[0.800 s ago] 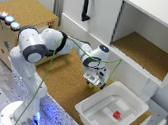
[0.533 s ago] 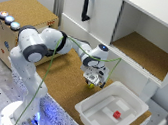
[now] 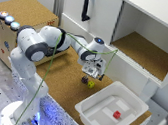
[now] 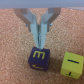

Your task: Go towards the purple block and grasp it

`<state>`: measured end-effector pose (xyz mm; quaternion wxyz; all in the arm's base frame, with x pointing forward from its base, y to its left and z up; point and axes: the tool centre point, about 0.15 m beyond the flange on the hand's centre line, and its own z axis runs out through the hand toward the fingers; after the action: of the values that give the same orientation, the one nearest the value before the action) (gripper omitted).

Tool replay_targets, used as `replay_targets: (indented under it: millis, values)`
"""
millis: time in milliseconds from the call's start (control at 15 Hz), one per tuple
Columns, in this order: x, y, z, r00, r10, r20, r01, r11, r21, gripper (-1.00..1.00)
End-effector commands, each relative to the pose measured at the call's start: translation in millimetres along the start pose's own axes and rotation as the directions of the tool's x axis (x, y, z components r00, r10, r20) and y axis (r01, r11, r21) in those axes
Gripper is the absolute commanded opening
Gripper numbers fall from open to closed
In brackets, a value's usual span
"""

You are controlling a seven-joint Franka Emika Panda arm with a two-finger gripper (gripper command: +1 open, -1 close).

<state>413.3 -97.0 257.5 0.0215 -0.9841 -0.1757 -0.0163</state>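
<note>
Cork surface (image 3: 61, 82); gripper (image 4: 39, 35) barely hides purple block (image 4: 38, 58).

Under me runs a cork-topped counter (image 3: 63, 82). Directly on it sits the purple block (image 3: 84, 80), and just beside that, apart from it, the yellow-green block (image 3: 91, 84). Further toward the exterior view's right stands a white bin (image 3: 88, 113) on the same cork, with a red block (image 3: 117, 114) inside.

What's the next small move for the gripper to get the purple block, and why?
Probably open, make a short descent, then close: in the wrist view the gripper hangs just above the purple block, fingers shut, and the yellow-green block sits clear beside it.
</note>
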Motion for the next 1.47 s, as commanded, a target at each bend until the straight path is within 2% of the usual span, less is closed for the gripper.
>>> replay_targets:
  millis: [0,467,733,1000,1133,1200,1400]
  values:
    - [-3,-11,2,1.000,-0.027,0.007,0.028,0.999,-0.019,1.00]
    - [0,-15,23,1.000,-0.005,0.022,0.005,1.000,-0.017,1.00]
    - [3,-19,40,0.996,0.081,0.044,-0.081,0.997,-0.008,1.00]
    - [7,-17,52,0.984,0.173,0.029,-0.173,0.985,-0.016,1.00]
    - [9,-13,54,0.975,0.221,0.005,-0.220,0.974,-0.044,1.00]
    - [9,-10,55,0.971,0.241,0.004,-0.240,0.969,-0.053,-1.00]
    - [3,-5,59,0.966,0.257,0.018,-0.255,0.964,-0.068,-1.00]
